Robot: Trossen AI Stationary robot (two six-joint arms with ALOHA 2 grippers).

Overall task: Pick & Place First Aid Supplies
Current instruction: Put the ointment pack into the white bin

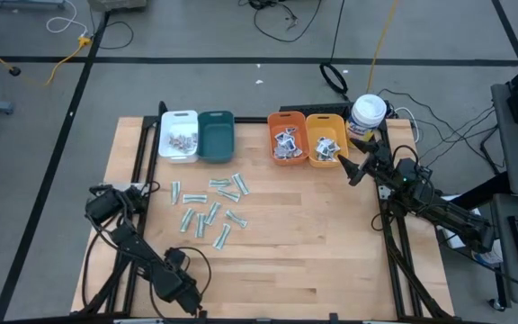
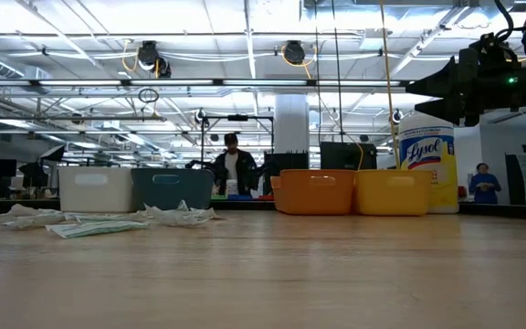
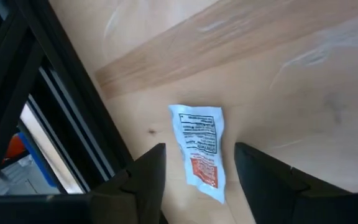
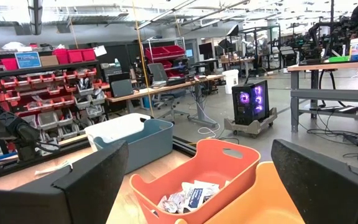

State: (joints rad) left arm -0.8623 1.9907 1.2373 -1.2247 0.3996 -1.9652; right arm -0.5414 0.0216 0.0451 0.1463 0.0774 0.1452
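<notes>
The right hand (image 1: 356,173) hangs above the table (image 1: 331,261) just beside the yellow bin (image 1: 325,141), near the canister (image 1: 368,116). Its fingers (image 4: 86,180) stand wide apart and hold nothing; between them its wrist view shows the orange bin (image 4: 191,177) with packets (image 4: 188,196) inside, and the teal bin (image 4: 138,143) and white bin (image 4: 114,127) beyond.

The left hand (image 3: 197,168) sits low at the table's near left corner, beside the black frame rail (image 3: 61,118). Its fingers (image 3: 148,171) are open, one on each side of a single white packet (image 3: 199,149) with dark and red print, which lies flat on the wood. Whether the fingers touch it cannot be told.

A loose scatter of packets (image 1: 209,207) lies mid-table in front of the white and teal bins, well apart from both hands. More packets sit in the white bin (image 1: 180,141), the orange bin (image 1: 286,144) and the yellow bin.

In the low view, people (image 2: 234,169) stand in the room behind.
</notes>
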